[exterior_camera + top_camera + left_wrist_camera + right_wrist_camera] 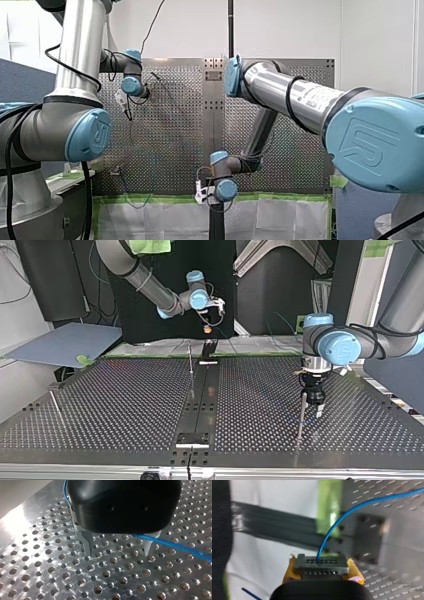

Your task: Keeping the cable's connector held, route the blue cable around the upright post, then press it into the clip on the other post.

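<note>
In the right wrist view my right gripper (322,574) is shut, its yellow pads (355,571) clamped on the grey connector (319,563). The blue cable (352,507) leaves the connector and arcs away over the perforated table. My left gripper (118,555) hovers just above the table with its metal fingers (87,545) open; the blue cable (175,545) runs beside one finger, not pinched. In the top view my left gripper (315,407) stands right beside an upright post (301,415), and my right gripper (206,329) hangs beyond the table's far edge.
A thin post (190,360) stands near the dark centre strip (202,400) at the far side. Another short post (54,399) with a small block on top stands at the top view's left. A grey board (65,342) leans beyond the table there.
</note>
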